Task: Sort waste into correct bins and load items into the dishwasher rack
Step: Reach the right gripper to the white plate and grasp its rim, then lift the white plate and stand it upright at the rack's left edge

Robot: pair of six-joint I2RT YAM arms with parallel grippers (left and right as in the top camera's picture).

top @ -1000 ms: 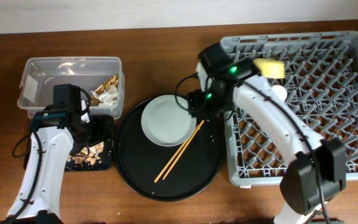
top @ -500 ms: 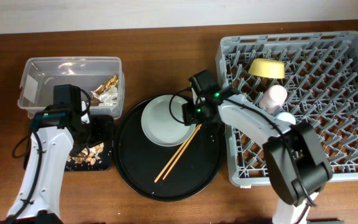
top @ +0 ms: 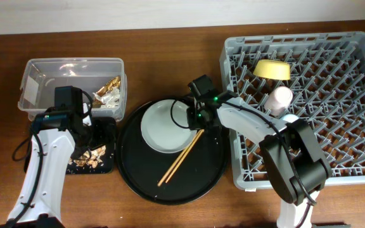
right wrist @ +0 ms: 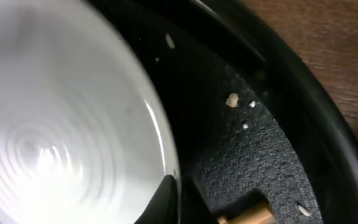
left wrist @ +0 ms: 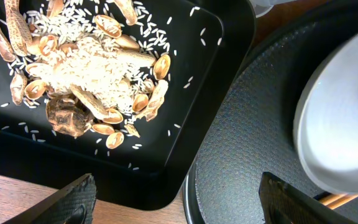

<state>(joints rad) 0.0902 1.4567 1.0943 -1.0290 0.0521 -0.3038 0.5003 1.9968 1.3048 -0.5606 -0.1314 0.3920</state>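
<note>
The pale grey-green plate lies on the round black tray. My right gripper is shut on the plate's right rim. In the right wrist view one dark finger lies over the rim of the plate. The wooden chopsticks lie slanted just below the plate. A yellow bowl and a pink cup stand in the grey dishwasher rack. My left gripper hangs open and empty over the corner of the shallow black tray, which holds food scraps.
The clear tub at the back left holds a gold foil wrapper and white paper. Rice grains lie scattered on the round tray. A chopstick end lies close to my right fingers. Brown table shows around everything.
My right arm came from the rack's left edge down to the plate and shut on its rim. The plate shifted slightly left. The left arm has not moved.
</note>
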